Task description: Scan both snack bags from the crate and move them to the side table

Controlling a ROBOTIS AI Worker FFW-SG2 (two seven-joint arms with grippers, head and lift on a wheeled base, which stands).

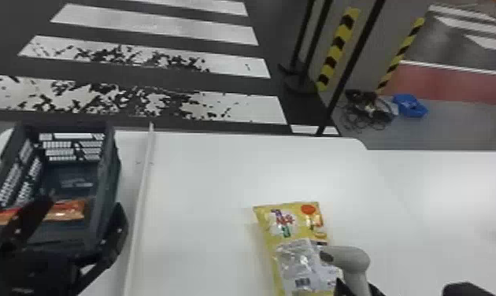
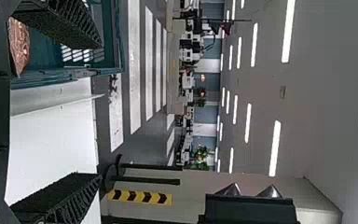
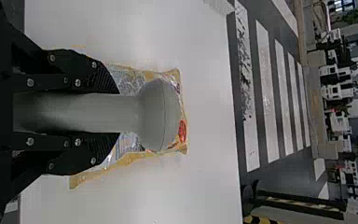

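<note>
Tabletop (image 1: 204,177) bears bag (image 1: 292,228) partly hidden by scanner (image 1: 351,258) clamped in right end effector (image 1: 356,286); left end effector (image 1: 84,203) apart

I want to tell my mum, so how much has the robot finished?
Looks done: the yellow snack bag is out of the crate, on the table. In hand: the right pincer holds the scanner over it; whether it's scanned, I can't tell. To do: the orange snack bag in the crate probably needs scanning and moving.
</note>
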